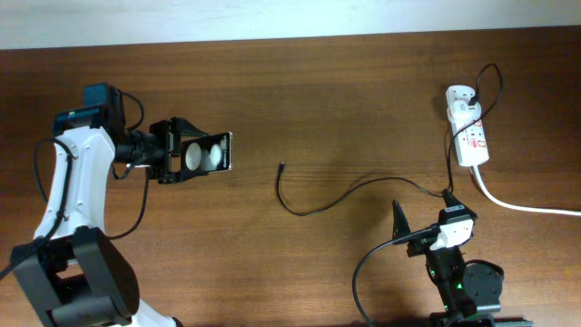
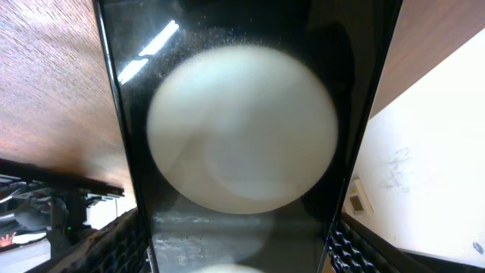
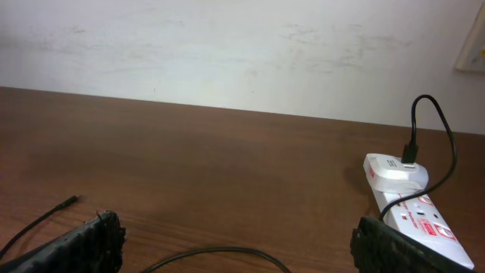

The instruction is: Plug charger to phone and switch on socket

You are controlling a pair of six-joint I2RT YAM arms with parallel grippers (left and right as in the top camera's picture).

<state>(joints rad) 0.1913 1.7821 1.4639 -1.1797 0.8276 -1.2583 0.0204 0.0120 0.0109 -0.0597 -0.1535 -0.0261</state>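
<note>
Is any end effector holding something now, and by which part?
The left end effector holds the phone by its end nearest the arm; the right end effector is open, holding nothing.

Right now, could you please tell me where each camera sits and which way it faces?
Overhead: above the table, looking straight down; shows the left gripper clamping the phone and the right gripper open.
Left wrist: looks along its fingers, close against the phone, which fills the view.
Right wrist: low over the table, facing the wall and the socket; its fingers edge the bottom corners.
Shared: overhead and right wrist both see the socket and the charger.
</note>
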